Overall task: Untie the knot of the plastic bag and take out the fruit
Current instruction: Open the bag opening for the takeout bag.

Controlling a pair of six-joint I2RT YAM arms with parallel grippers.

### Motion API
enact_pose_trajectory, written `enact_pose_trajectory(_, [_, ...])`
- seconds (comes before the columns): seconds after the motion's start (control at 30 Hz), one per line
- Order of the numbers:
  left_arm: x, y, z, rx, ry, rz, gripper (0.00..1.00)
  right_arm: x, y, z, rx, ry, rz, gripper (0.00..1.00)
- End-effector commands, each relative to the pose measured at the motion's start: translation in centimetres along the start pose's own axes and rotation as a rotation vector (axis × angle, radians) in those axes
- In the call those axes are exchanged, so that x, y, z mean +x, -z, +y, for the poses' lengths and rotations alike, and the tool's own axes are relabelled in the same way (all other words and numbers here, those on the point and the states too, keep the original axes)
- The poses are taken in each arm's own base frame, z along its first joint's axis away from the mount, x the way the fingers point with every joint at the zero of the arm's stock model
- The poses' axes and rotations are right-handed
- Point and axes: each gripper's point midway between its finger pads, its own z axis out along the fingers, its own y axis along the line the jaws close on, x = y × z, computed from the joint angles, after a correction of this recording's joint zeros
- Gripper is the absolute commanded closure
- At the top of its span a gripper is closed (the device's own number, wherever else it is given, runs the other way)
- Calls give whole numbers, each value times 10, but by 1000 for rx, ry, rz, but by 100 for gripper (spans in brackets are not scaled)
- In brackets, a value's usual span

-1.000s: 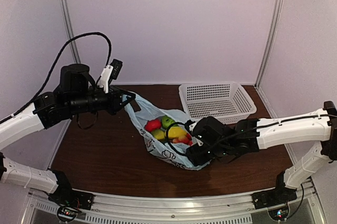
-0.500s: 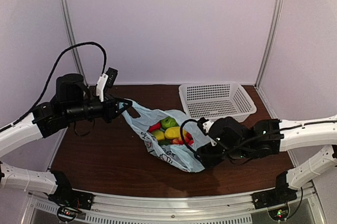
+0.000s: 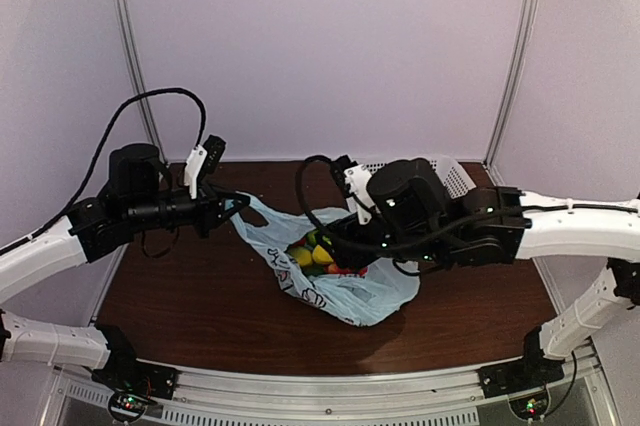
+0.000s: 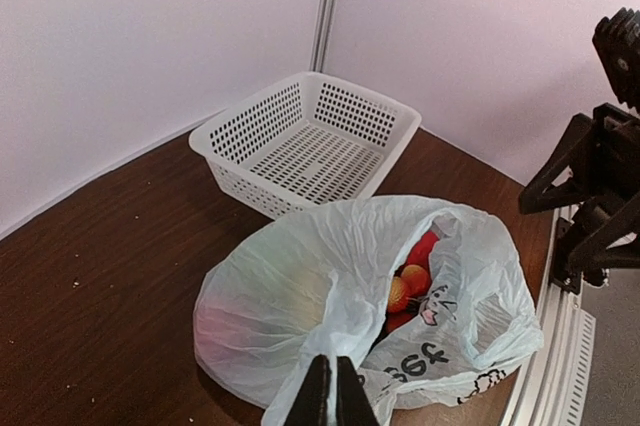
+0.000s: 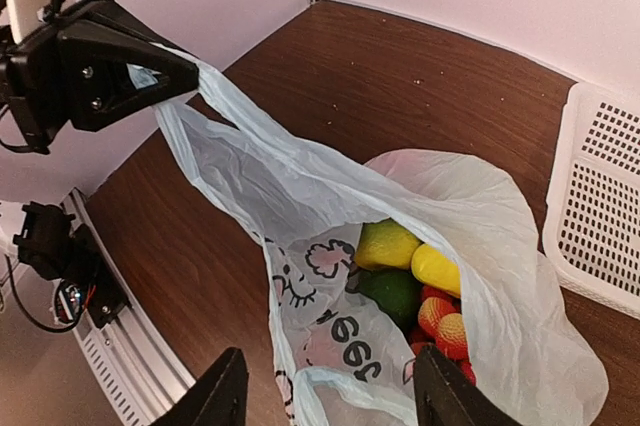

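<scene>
In the left of the overhead view, my left fingers (image 4: 335, 394) are pinching fully shut on a loop handle of the bag (image 3: 352, 291) and pulling it taut toward the upper left. No knot is showing and the mouth is gaping, so I am judging the untying done. The bag is lying mid-tabletop (image 3: 190, 296), and the fruit (image 5: 388, 244) is sitting inside it in yellow, green and red pieces. My right fingers (image 5: 332, 396) are hanging over that mouth, partly open and holding nothing. To do this well, I should be keeping the handle stretched so the mouth stays wide, then lowering onto the topmost yellow piece without snagging plastic. Compared with a second ago, my right arm has swung from the bag's lower right edge to above it and is now covering most of the basket (image 3: 452, 176).
</scene>
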Motion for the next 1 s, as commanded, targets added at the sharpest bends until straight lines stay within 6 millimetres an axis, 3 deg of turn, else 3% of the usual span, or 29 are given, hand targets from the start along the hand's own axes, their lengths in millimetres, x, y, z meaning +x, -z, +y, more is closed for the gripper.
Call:
enact_pose_trajectory(0.0, [-16, -2, 7, -4, -32, -46, 100, 13, -50, -1, 113, 81, 31, 45])
enact_pose_trajectory(0.23, [-15, -1, 10, 4, -26, -57, 100, 32, -106, -37, 264, 86, 74, 48])
enact_pose_trajectory(0.37, [-14, 0, 13, -15, -26, -47, 100, 65, -127, -47, 255, 101, 161, 39])
enact_pose_trajectory(0.47, [-13, 1, 15, -31, -27, -42, 100, 98, -119, -54, 237, 105, 234, 31])
enact_pose_trajectory(0.63, [-13, 1, 18, -44, -30, -41, 100, 153, -81, -69, 211, 81, 325, 21])
enact_pose_trajectory(0.8, [-11, 0, 20, -50, -29, -33, 100, 189, -57, -79, 235, 59, 385, 18])
enact_pose_trajectory(0.87, [-10, -1, 19, -46, -28, -32, 100, 190, -53, -81, 241, 41, 378, 18])
enact_pose_trajectory(0.97, [-8, -2, 17, -29, -30, -27, 100, 172, -50, -77, 241, 33, 326, 17])
